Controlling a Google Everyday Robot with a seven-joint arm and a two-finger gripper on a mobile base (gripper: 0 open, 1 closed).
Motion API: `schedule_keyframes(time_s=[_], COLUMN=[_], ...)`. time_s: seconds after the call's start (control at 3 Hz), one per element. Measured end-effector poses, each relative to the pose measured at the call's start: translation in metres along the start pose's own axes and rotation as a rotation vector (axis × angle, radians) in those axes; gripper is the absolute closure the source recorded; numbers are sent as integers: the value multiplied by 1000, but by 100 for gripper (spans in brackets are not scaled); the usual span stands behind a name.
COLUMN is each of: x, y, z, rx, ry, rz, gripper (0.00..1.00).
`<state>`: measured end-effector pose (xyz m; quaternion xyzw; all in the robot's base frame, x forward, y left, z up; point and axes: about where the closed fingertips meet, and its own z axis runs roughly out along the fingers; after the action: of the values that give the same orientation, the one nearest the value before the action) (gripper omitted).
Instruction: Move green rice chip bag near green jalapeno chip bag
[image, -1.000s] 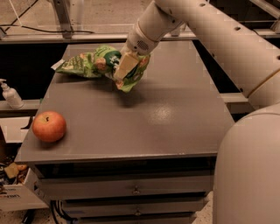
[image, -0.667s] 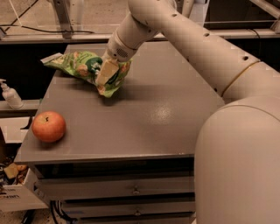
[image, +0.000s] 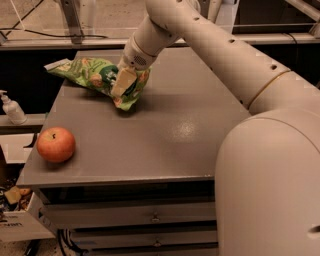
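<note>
My gripper (image: 122, 84) is at the back left of the grey table (image: 165, 135) and is letting go of the green rice chip bag (image: 131, 96). This bag is bright green and wrinkly, and its lower end touches the tabletop. A dark green round logo (image: 106, 75) shows just left of the fingers. The green jalapeno chip bag (image: 67, 67), paler with a whitish end, lies flat to the left near the table's left edge. The two bags touch or overlap, and I cannot tell where one ends.
A red apple (image: 55, 144) sits at the table's front left corner. A soap pump bottle (image: 11, 108) stands on a ledge left of the table. My arm (image: 215, 55) reaches in from the right across the back of the table.
My gripper has carried the rice chip bag to the left along the back of the table. The jalapeno bag's left end has also shifted a little left. The apple has not moved.
</note>
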<state>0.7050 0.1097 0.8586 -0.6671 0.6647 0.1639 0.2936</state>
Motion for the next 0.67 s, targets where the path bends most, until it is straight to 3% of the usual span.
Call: schedule_keyframes(time_s=[0.67], x=[9], y=[-6], z=[-10], rx=[8], ry=[2], rz=[-10], gripper=[0])
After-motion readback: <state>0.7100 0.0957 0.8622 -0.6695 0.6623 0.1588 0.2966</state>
